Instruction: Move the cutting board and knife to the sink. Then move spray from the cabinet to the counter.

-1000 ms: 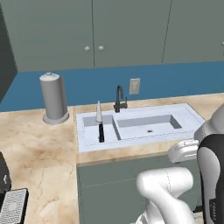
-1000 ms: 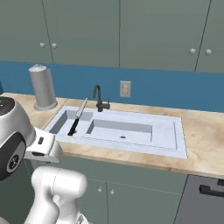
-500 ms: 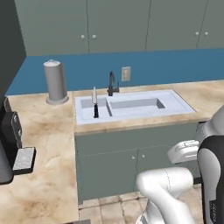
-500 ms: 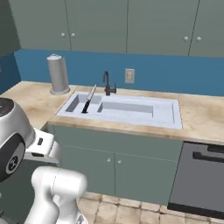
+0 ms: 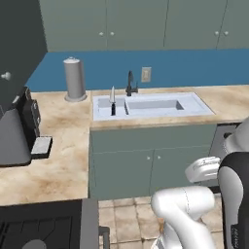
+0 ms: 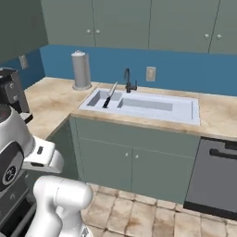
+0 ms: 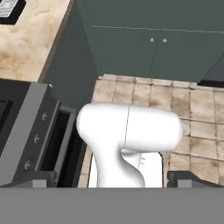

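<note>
Left base view | paper-towel cylinder [image 5: 74,79] beside sink [image 5: 194,108] | knife [image 5: 112,99] in sink | gripper [image 7: 111,183] wide open, empty

Flat, even, shadowless rendered light

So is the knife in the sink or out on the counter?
In. The knife lies in the sink, at its left end near the faucet, off the counter.

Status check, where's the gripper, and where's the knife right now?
Gripper open, empty, pointing down at the floor by the base. Knife leaning in the sink, left end. Cabinet doors above all shut, nothing blocking.
</note>
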Tool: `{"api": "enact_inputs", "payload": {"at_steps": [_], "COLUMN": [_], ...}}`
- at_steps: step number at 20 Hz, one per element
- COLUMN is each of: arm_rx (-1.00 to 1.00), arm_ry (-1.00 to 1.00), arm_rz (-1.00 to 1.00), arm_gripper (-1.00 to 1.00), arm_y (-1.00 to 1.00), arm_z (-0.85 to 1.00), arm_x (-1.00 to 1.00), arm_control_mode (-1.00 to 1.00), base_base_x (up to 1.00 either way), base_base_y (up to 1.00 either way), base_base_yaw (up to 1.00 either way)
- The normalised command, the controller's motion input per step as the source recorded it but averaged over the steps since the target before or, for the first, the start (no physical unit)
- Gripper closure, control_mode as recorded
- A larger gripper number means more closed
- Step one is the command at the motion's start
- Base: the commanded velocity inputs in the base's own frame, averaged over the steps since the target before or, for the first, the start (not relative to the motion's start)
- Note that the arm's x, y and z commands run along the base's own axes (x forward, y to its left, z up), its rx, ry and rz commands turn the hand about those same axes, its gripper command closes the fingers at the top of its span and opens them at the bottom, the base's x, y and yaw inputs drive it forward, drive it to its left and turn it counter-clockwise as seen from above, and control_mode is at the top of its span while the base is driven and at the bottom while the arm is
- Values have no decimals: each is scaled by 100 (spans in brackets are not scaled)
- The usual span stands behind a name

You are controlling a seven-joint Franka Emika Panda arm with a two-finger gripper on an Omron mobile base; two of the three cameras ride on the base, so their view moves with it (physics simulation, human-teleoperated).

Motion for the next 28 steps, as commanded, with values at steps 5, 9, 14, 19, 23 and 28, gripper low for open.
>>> {"api": "enact_inputs", "payload": {"at_steps": [5,9,14,19,23,28], "arm_rx": [0,0,0,0,0,0], "arm_ry": [0,0,0,0,0,0], "arm_rz": [0,0,0,0,0,0], "arm_gripper": [-100,-100,-100,-100,-100,-100], "arm_y": [0,0,0,0,0,0], "arm_z": [0,0,0,0,0,0], "arm_x": [0,0,0,0,0,0], "arm_control_mode": [100,100,100,100,100,100], "base_base_x": [-13,-7,-23,-36,-57,-61], "base_base_y": [-50,-60,-49,-20,2,27], "base_base_yaw": [52,58,60,55,51,49]}}
